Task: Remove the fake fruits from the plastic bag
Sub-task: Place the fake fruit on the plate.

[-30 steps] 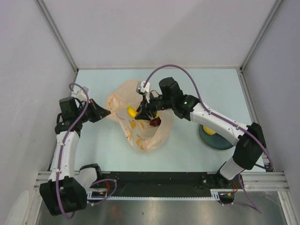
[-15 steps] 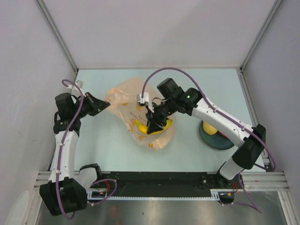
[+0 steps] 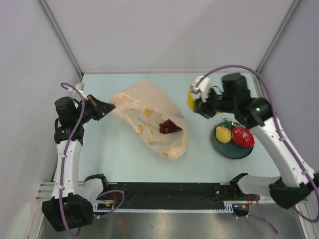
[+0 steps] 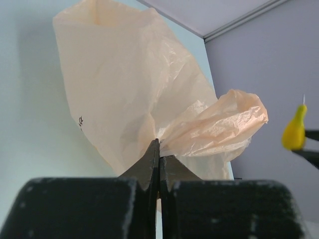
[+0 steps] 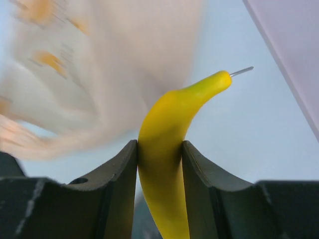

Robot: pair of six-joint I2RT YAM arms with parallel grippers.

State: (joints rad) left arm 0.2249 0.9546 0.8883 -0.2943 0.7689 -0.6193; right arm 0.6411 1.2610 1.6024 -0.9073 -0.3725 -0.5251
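The left gripper (image 4: 158, 154) has its jaws pressed fully together on a bunched fold of the plastic bag (image 4: 124, 94), with the thin film caught right at the fingertips. The right gripper (image 5: 159, 149) has its jaws part-way open and clamped on the banana (image 5: 172, 124). One finger presses each side of the yellow body, and the stem end curves up past the tips toward 1 o'clock in the wrist view.

In the overhead view the left gripper (image 3: 107, 106) is at about 9 o'clock on the table (image 3: 124, 159). From the pinched corner the plastic bag (image 3: 144, 114) spreads toward 4 o'clock and lies crumpled across the middle of the table. A dark red fruit (image 3: 169, 127) shows through the bag's open mouth, inside the bag near its 4 o'clock end.

The right gripper (image 3: 197, 102) is at about 2 o'clock on the table, and the banana (image 3: 191, 98) it holds is out of the bag, off the bag's 3 o'clock side. The left wrist view shows the banana (image 4: 294, 130) at 3 o'clock, beyond the bag's raised fold.

The plate (image 3: 225, 152) sits at 5 o'clock from the right gripper, near the table's 4 o'clock edge. On it lie a lemon-yellow fruit (image 3: 223, 134) and a bright red fruit (image 3: 242, 136) side by side, with a bit of green (image 3: 228, 123) at their 12 o'clock side.
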